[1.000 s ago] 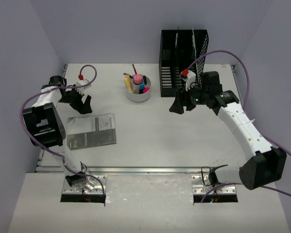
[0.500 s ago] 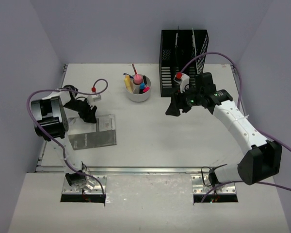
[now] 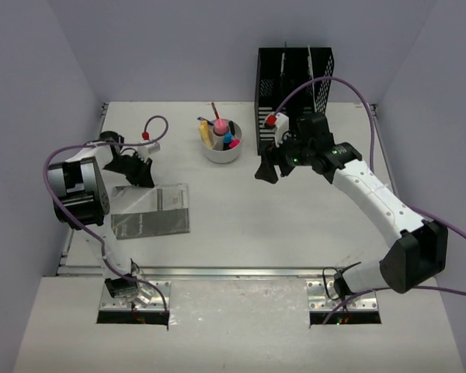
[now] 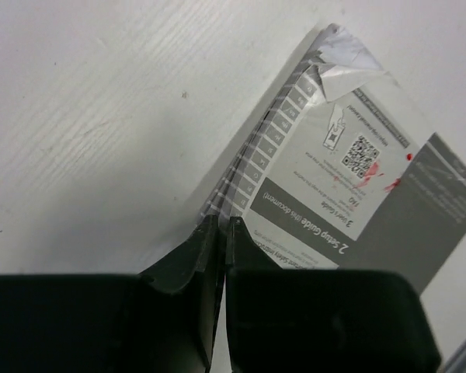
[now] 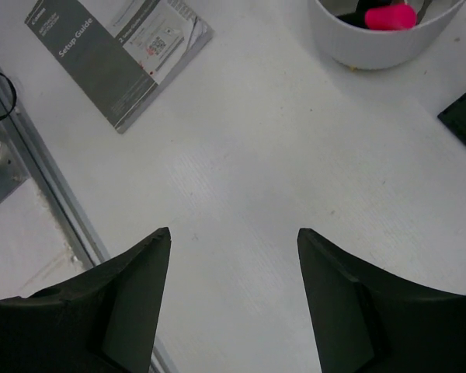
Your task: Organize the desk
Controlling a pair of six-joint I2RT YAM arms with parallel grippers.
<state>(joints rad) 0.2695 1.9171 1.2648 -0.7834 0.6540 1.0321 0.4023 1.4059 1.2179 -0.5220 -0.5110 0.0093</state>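
A grey-and-white setup guide booklet (image 3: 151, 210) (image 4: 357, 202) lies flat on the white desk (image 3: 295, 225) at the left. My left gripper (image 3: 137, 176) (image 4: 221, 221) is low at the booklet's far edge, its jaws pressed together on the edge of the pages. My right gripper (image 3: 266, 172) (image 5: 233, 233) hangs open above bare desk near the middle, with nothing between its fingers. In the right wrist view the booklet (image 5: 116, 54) shows at the upper left.
A round white cup (image 3: 221, 144) (image 5: 380, 39) with several pens and markers stands at the back centre. A black mesh file rack (image 3: 293, 78) rises at the back right. A silver rail (image 3: 233, 272) runs along the near edge.
My left gripper came down onto the booklet's far edge and shut on it; the booklet shifted slightly right. The right arm moved left toward the middle, still open.
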